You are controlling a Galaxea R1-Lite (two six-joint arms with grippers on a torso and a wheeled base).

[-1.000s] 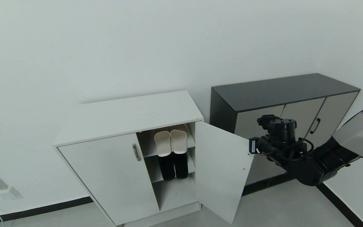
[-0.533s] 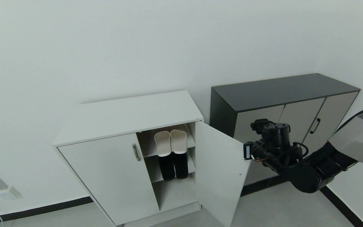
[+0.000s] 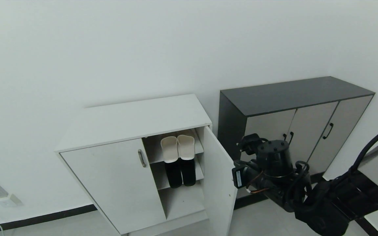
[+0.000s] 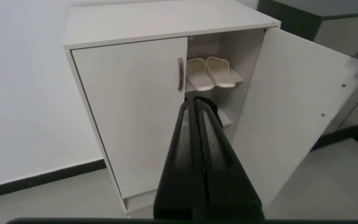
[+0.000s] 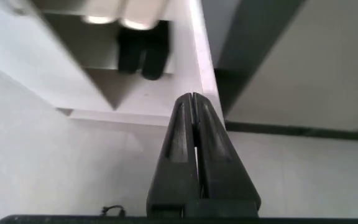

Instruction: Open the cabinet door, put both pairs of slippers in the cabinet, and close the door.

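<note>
Right end effector (image 5: 193,99): fingers squeezed flat together, nothing between them, tip up at the free edge of the white cabinet's (image 3: 136,118) open door; contact or a hair's gap, I cannot tell.
Right arm (image 3: 323,203): low and to the right of the white cabinet, wrist tucked in just behind the open door's outer face.
Left end effector (image 4: 196,106): also pinched closed and empty, hanging out in front of the white cabinet and aimed at the seam between its two doors.
Right door (image 3: 217,183): swung out from the white cabinet's right side, standing roughly edge-on to the head camera, compartment wide open to view.
Left door (image 3: 116,183): flat against the white cabinet's front, fully shut.
Handle (image 3: 142,158): upright metal bar on the left door, at the edge nearest the open compartment.
Pale slippers (image 3: 177,147): inside the white cabinet, on the upper shelf, side by side and touching.
Black slippers (image 3: 179,172): inside too, on the shelf directly beneath the pale pair, side by side.
Lowest compartment (image 3: 182,200): bottom of the white cabinet, under the black pair.
Dark cabinet (image 3: 294,98): just right of the white cabinet, against the same wall, doors shut.
Floor (image 3: 251,223): grey, beneath the white cabinet.
</note>
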